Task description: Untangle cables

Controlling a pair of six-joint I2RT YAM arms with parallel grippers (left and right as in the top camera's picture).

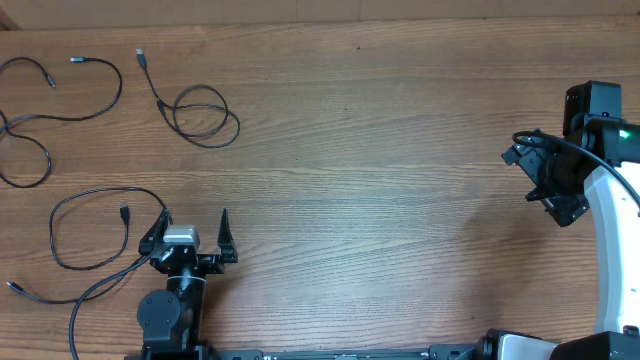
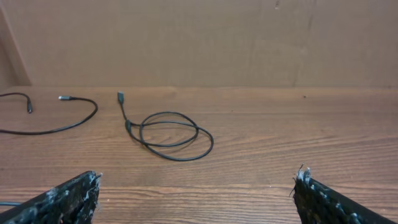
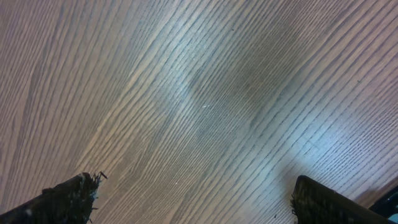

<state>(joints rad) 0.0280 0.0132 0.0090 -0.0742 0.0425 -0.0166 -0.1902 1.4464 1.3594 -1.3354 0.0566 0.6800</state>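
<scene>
Three thin black cables lie apart on the left of the wooden table. A long winding cable (image 1: 60, 116) is at the far left; its silver tip also shows in the left wrist view (image 2: 65, 98). A coiled cable (image 1: 205, 118) lies right of it, seen ahead in the left wrist view (image 2: 171, 135). A third looped cable (image 1: 90, 235) lies near the front left, just left of my left gripper (image 1: 193, 222). That gripper (image 2: 198, 180) is open and empty. My right gripper (image 1: 535, 175) is open and empty at the far right (image 3: 196, 186), above bare wood.
The wooden table (image 1: 380, 180) runs across the whole view. The left arm's base (image 1: 165, 315) stands at the front edge. The white right arm (image 1: 615, 220) rises at the right edge.
</scene>
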